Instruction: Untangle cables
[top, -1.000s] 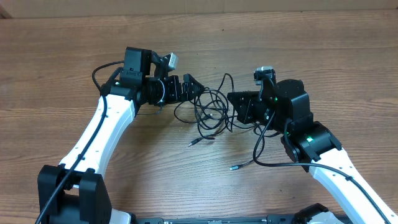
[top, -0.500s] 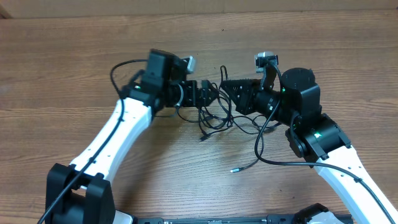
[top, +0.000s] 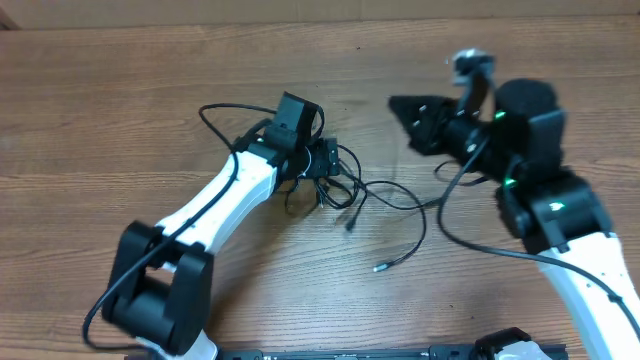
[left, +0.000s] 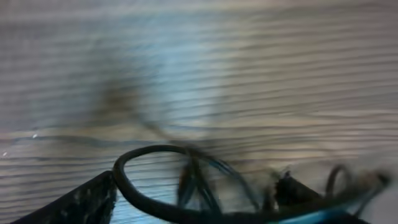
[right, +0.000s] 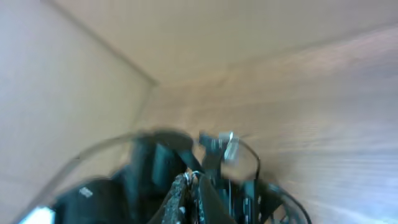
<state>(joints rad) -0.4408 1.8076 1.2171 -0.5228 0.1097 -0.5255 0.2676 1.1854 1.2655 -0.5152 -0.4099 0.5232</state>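
The cables (top: 330, 185) are thin black cords bunched in a knot at mid-table. One loose strand trails right and down to a small plug end (top: 378, 268). My left gripper (top: 325, 160) points down onto the knot. In the blurred left wrist view its fingers stand apart, with cable loops (left: 186, 186) between them. My right gripper (top: 400, 105) is raised to the right of the knot and apart from it. In the right wrist view its fingers (right: 193, 180) are pressed together, with a small pale glint at the tips. I cannot tell what that glint is.
Thicker black robot cables (top: 440, 230) loop beside the right arm and over the left arm (top: 215, 115). The wooden table (top: 120, 90) runs back to a cardboard wall. Both wrist views are motion-blurred.
The left arm swung right and now points down on the knot. The right gripper pulled away up and to the right. The knot shifted left and a strand stretched out rightward.
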